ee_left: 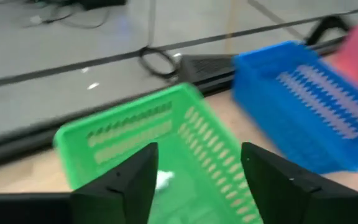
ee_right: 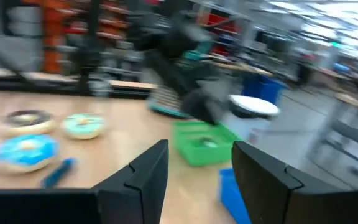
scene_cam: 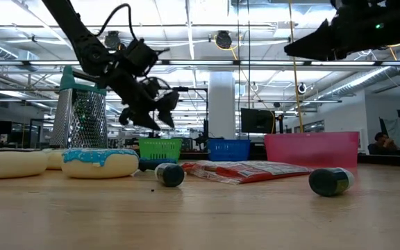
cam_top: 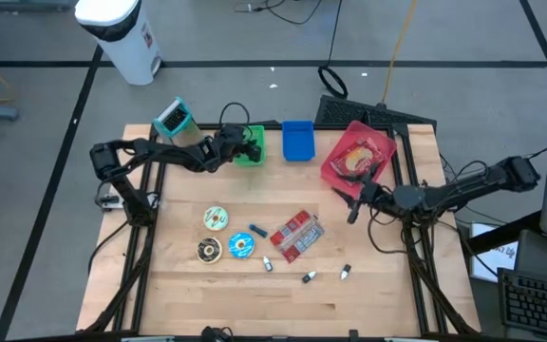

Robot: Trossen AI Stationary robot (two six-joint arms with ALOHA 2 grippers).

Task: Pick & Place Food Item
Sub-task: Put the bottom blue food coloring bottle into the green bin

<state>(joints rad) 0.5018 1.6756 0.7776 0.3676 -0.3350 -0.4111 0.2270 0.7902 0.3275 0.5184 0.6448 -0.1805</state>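
Evidently we are at the release step: the left tool (cam_top: pixel 246 144) hangs over the green basket (cam_top: pixel 252 152) at the far edge of the bench (cam_top: pixel 283 285), its fingers (ee_left: pixel 126 180) spread with nothing between them, and a small pale item (ee_left: pixel 164 180) lies on the basket floor beneath (we take this for the food item just placed, though it is too blurred to identify). The right tool (cam_top: pixel 357 204) moves through the air near the red bin (cam_top: pixel 359 152), its fingers parted and carrying nothing that we can see. Our judgement: the next move calls for lifting the left tool straight clear of the basket rim before swinging back toward the items remaining mid-bench, namely the donuts (cam_top: pixel 216 218) and the red packet (cam_top: pixel 295 234); a sideways exit risks catching the basket wall. On views: both wrist views look into the green basket and show the pale item there; the high view hides that interior under the arm but alone gives the full layout, with the blue basket (cam_top: pixel 297 140) just beside the green one. The low view shows the left tool raised above the basket rim.
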